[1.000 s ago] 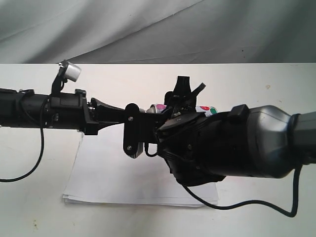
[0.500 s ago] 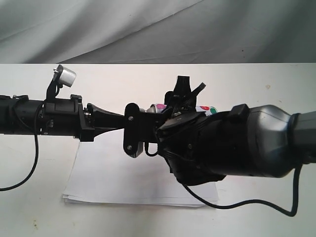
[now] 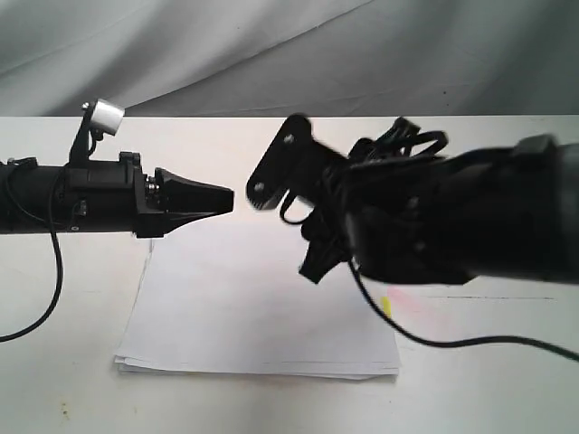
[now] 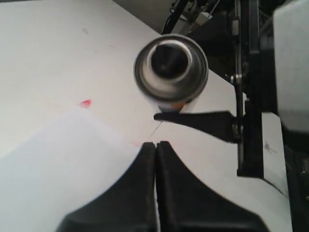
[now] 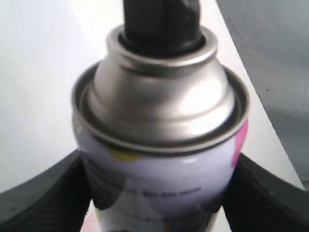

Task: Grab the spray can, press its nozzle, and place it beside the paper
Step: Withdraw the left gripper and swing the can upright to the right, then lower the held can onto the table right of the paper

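Left gripper (image 3: 224,197), jaws pressed together and empty, has drawn back from the spray can (image 5: 161,145); right gripper (image 5: 157,193) clamps it, arm level above the paper (image 3: 235,316)

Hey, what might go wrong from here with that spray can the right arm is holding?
The silver metal spray can sits between the right fingers on its smooth round body, so it might slip. It looks tipped, small black nozzle facing the shut left fingers; released so, it may roll onto the white paper stack.
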Robot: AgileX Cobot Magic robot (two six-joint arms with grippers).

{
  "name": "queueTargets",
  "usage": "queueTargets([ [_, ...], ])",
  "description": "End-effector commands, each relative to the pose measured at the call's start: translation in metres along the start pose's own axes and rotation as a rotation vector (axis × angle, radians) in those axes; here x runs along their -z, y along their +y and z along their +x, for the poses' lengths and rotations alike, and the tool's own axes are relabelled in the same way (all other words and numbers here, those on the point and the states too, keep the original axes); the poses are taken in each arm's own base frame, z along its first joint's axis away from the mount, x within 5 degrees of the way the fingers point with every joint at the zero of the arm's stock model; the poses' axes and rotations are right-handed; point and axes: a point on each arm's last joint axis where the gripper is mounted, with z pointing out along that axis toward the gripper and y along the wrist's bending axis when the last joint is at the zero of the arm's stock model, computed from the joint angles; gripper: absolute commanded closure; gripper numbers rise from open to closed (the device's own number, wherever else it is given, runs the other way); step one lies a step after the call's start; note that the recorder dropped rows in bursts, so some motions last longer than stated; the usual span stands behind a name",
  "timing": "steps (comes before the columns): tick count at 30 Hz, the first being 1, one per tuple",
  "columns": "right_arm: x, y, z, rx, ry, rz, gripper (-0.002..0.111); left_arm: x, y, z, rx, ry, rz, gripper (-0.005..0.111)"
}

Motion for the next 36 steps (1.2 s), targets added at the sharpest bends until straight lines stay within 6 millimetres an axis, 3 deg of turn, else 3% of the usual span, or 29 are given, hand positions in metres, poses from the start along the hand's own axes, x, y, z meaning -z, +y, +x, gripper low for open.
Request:
queueTargets([
  [1,0.032,-0.054,0.003,-0.23,-0.093,0.016,0.108,0.006,-0.012,-0.013,0.007,-0.06,0.019,0.107],
  [9,0.08,-0.124,0.035,-0.639,-0.175,0.008,0.108,0.011,-0.027,-0.023,-0.024,-0.104,0.097,0.107],
  [12,0.086,-0.131,0.047,-0.719,-0.195,-0.007,0.108,0.011,-0.028,-0.023,-0.022,-0.105,0.1,0.107],
  [15,0.089,-0.123,0.061,-0.75,-0.208,-0.044,0.108,0.011,-0.028,-0.023,0.003,-0.103,0.101,0.107],
  [19,0.077,-0.094,0.082,-0.768,-0.208,-0.133,0.108,0.011,-0.028,-0.023,0.008,-0.103,0.102,0.107],
  [25,0.052,-0.061,0.093,-0.782,-0.233,-0.23,0.108,0.011,-0.028,-0.023,0.011,-0.103,0.102,0.107],
  [30,0.041,-0.07,0.077,-0.699,-0.279,-0.169,0.108,0.011,-0.028,-0.023,0.019,-0.098,0.103,0.107],
  [36,0.015,-0.112,0.06,-0.749,-0.325,-0.041,0.108,0.011,-0.028,-0.023,0.021,-0.098,0.104,0.107],
])
